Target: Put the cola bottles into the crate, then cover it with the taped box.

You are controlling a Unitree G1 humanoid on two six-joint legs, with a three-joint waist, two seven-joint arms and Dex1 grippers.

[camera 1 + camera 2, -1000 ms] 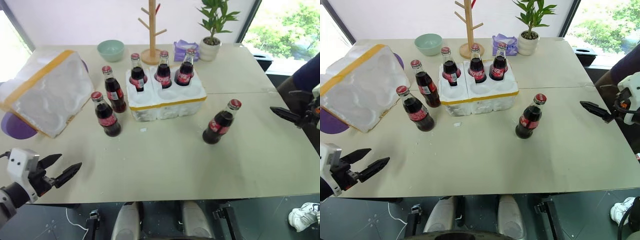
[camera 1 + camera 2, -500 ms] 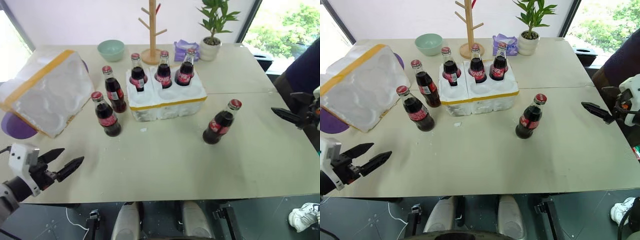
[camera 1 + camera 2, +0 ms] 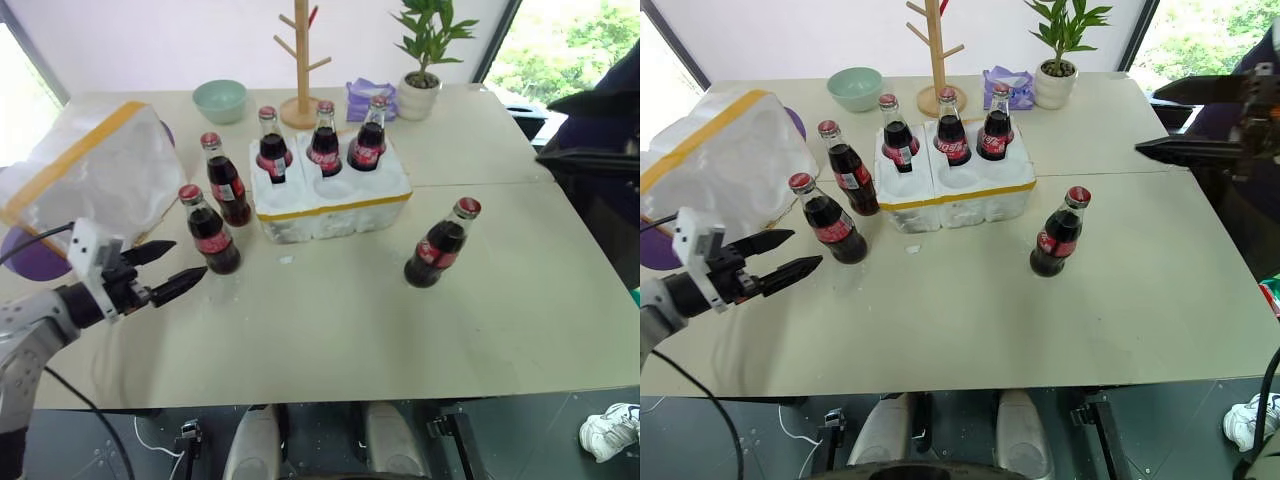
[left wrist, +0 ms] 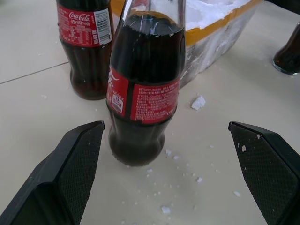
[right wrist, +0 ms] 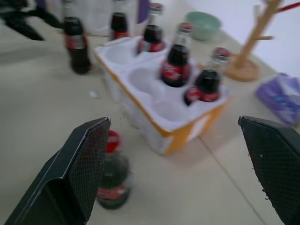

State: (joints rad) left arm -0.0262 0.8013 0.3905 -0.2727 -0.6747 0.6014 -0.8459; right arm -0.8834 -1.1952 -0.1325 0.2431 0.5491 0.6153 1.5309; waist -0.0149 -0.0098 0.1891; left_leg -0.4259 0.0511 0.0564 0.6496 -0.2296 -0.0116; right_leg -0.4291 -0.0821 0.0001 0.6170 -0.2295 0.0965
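Note:
The crate (image 3: pixel 330 198) sits mid-table with three cola bottles (image 3: pixel 325 140) standing in its back wells. Two loose bottles stand left of it, one further back (image 3: pixel 225 180) and one nearer (image 3: pixel 208 230). Another bottle (image 3: pixel 440 245) stands to its right. The taped box (image 3: pixel 90 185) lies tilted at the far left. My left gripper (image 3: pixel 188 257) is open, its tips just left of the nearer bottle (image 4: pixel 140 84), which stands beyond the fingers (image 4: pixel 79 154) without touching. My right gripper (image 3: pixel 1146 120) hangs open high over the table's right side, aimed at the crate (image 5: pixel 164 110).
A green bowl (image 3: pixel 221 100), a wooden mug tree (image 3: pixel 305 60), a purple packet (image 3: pixel 368 100) and a potted plant (image 3: pixel 420 95) line the far edge. A purple plate (image 3: pixel 30 252) lies under the taped box. A person in dark clothing (image 3: pixel 600 210) stands at the right.
My left gripper has moved forward, right and upward, up to the nearer left bottle. My right gripper has risen and swung left over the table. Both stayed open.

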